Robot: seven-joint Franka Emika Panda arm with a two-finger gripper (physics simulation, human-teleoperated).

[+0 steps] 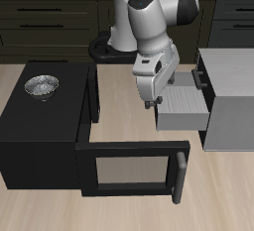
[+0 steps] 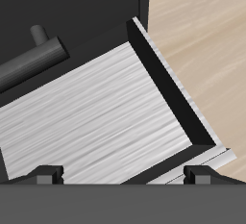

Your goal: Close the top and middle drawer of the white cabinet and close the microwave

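The gripper (image 1: 151,104) points down over an open drawer (image 1: 185,104) of the white cabinet (image 1: 230,96), at the drawer's outer end. Its two fingertips (image 2: 46,175) stand wide apart in the wrist view and hold nothing. The arm reaches forward from the base at the table's back, its white wrist bent down over the drawer. The drawer is pulled well out (its pale ribbed floor fills the wrist view), and a dark bar handle (image 2: 31,61) shows above it. Which drawer it is cannot be told. The microwave (image 1: 45,136) stands beside the cabinet, its door (image 1: 131,172) swung open toward the table's front edge. A metal bowl (image 1: 42,85) sits on top of it.
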